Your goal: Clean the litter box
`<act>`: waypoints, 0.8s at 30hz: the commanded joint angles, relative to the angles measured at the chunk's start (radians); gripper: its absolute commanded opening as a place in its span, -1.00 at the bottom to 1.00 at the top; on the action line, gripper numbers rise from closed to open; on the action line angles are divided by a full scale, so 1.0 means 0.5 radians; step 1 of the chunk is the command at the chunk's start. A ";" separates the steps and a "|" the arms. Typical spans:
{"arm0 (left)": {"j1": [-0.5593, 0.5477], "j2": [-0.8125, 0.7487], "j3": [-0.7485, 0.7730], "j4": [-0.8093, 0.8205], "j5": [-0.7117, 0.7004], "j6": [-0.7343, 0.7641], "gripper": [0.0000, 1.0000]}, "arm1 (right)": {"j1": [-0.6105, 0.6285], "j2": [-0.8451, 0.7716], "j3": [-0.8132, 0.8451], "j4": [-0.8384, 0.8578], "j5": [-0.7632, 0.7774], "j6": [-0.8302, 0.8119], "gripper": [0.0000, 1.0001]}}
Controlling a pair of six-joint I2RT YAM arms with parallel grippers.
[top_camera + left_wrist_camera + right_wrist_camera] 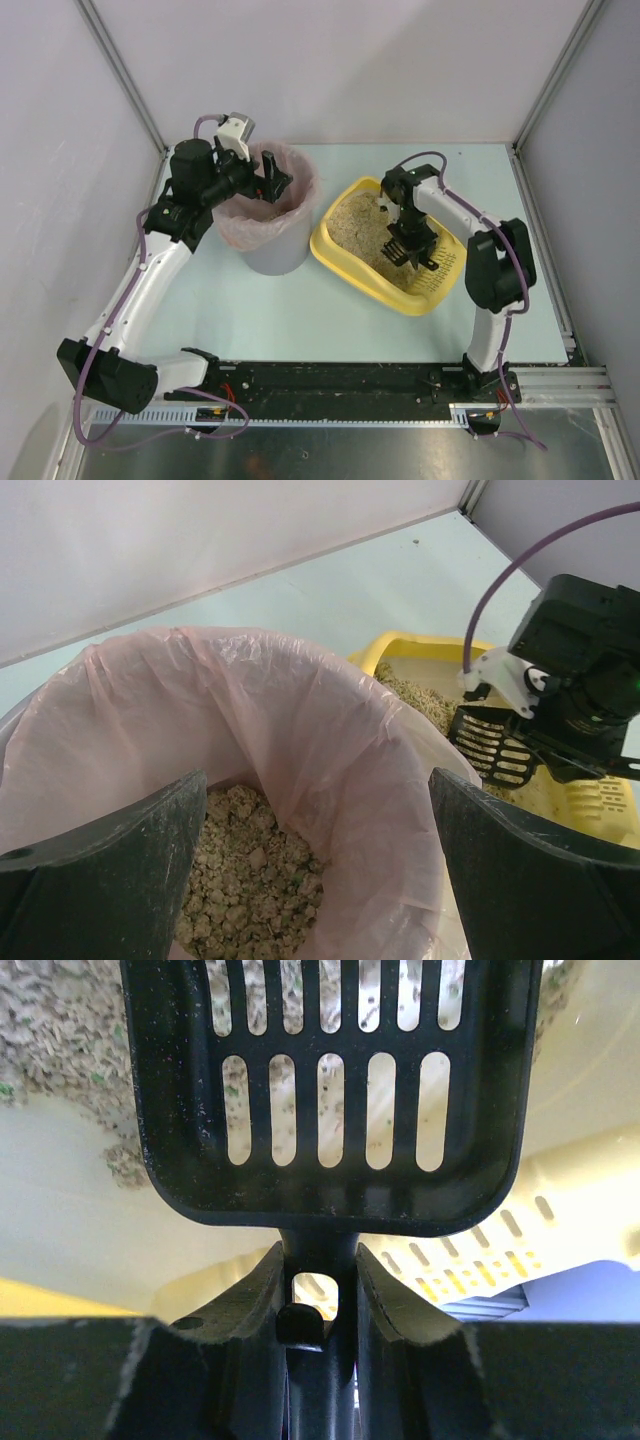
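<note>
Yellow litter box (332, 260), right of centre on the pale table (250, 315), holds beige litter (355, 225) banked toward its far end. Just beside it, a grey bin (272, 256) lined with a pink bag (300, 730) contains clumped waste (250, 880). The right gripper (318, 1270) clamps the black slotted scoop (330, 1090) by its handle, low over the box. The left gripper (315, 780) hangs spread wide above the bin.

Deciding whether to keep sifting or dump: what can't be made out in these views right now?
- Right wrist: scoop front cut off by the top edge; it blocks most litter behind.
- Top view: litter under the right pincer is hidden by it; clumps in the litter box are too small to tell.
- Left wrist: bin contents partly hidden by the left pincer and cut by the lower edge.
</note>
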 commanded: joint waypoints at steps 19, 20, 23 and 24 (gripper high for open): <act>-0.012 -0.019 -0.023 0.044 0.027 0.028 0.92 | 0.020 0.451 0.472 0.335 -0.380 -0.041 -1.00; -0.012 -0.019 -0.023 0.038 0.027 0.028 0.92 | 0.032 0.439 0.456 0.363 -0.396 -0.038 -1.00; -0.012 -0.010 -0.023 0.038 0.030 0.028 0.92 | 0.050 0.412 0.386 0.492 -0.439 -0.020 -1.00; -0.015 -0.010 -0.026 0.038 0.030 0.028 0.92 | 0.059 0.390 0.368 0.522 -0.442 -0.013 -1.00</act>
